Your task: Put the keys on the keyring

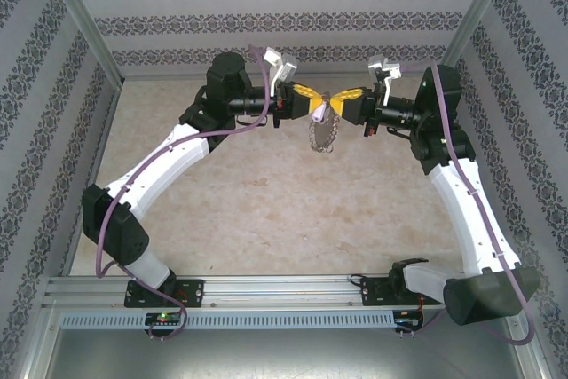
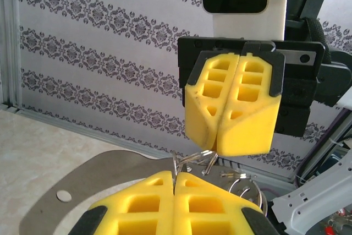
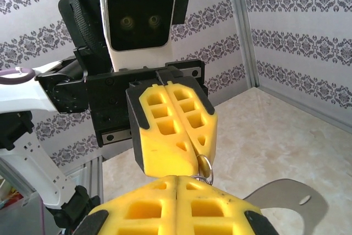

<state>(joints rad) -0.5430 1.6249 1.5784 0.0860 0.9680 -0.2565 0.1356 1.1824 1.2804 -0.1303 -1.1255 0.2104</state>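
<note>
The left pincer is shut. Its yellow pads press flat together with no gap, and thin wire of the ring comes up out of the seam at their tip, so it grips the ring there. The right pincer is shut as well. It meets the left one tip to tip just above the ring, and in the left wrist view its lower corner touches the same wire. From the right wrist a small loop sits pinched where the two tips meet, though I cannot tell which part of the ring each pincer clamps.

The ring hangs below that meeting point, off the table, with its wire loops bunched under the tips. At the top of the ring, right under the tips, there is a small pale piece. It may be the key, but it is too small to be sure.

Beneath the ring in both wrist views lies a flat grey plate with a hole in it. I cannot tell what it belongs to.

Both arms reach in toward the ring, the left arm from the left and the right arm from the right. Patterned walls stand behind the ring and to both sides.
</note>
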